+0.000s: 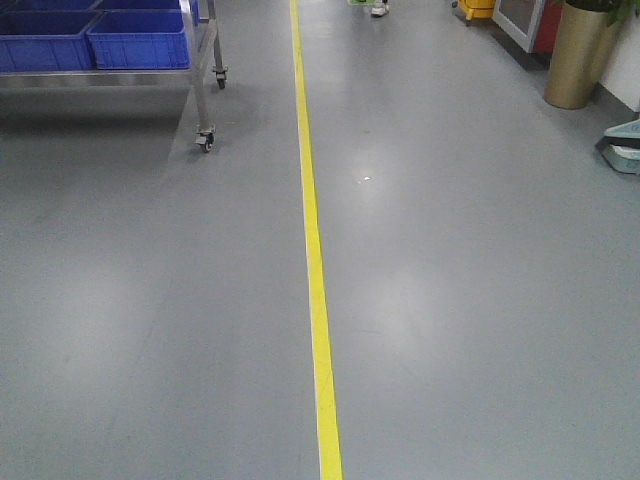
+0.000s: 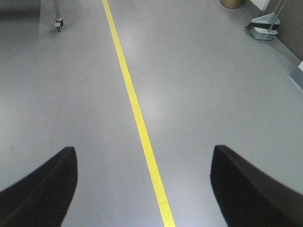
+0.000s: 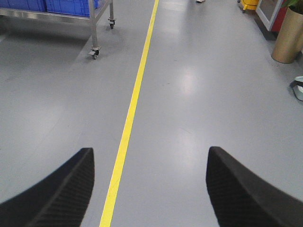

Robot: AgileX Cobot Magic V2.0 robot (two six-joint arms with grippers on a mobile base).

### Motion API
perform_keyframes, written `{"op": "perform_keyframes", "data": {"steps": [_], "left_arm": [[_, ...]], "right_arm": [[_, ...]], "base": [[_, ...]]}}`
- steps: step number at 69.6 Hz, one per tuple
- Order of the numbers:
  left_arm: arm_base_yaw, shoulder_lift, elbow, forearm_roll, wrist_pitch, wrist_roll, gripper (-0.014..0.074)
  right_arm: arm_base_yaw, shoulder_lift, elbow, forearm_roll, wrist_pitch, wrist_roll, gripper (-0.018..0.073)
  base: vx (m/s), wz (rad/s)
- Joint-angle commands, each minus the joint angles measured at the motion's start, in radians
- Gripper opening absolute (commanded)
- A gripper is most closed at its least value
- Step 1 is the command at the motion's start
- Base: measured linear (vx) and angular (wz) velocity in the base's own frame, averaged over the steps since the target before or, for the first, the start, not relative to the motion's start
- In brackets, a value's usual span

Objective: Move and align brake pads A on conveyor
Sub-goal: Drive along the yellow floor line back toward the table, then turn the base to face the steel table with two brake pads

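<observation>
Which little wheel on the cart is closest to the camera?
The nearer wheel, lower in the front view, under the front steel leg of the cart. The other wheel sits farther back.

Left gripper [image 2: 143,148], right gripper [image 3: 150,149]: black, broad tapered fingers [image 2: 42,189], fine ribbed texture.

Floor [image 1: 480,300]: plain mid-grey, dull sheen. Line [image 1: 315,270] running near to far: solid yellow. Crates [image 1: 140,40] far left: bright blue. Cart frame [image 1: 199,70] under them: bare silver steel. Planter [image 1: 578,55] far right: brassy gold. Left gripper [image 2: 143,149] and right gripper [image 3: 150,150]: black, fine cross-hatch texture.
</observation>
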Motion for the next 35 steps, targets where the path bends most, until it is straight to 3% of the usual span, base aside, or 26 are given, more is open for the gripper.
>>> {"op": "perform_keyframes", "data": {"steps": [1,18,35], "left_arm": [[-0.006,0.008,-0.019,-0.015,-0.032,0.0,0.0544],[-0.006,0.008,-0.019,-0.015,-0.032,0.0,0.0544],[-0.006,0.008,-0.019,-0.015,-0.032,0.0,0.0544]], "right_arm": [[-0.002,0.002,-0.021,0.0,-0.07,-0.011,0.0477],[-0.002,0.002,-0.021,0.0,-0.07,-0.011,0.0477],[-0.002,0.002,-0.021,0.0,-0.07,-0.011,0.0477]], "base": [[0.34,0.06],[0.31,0.19],[0.27,0.48]]}}
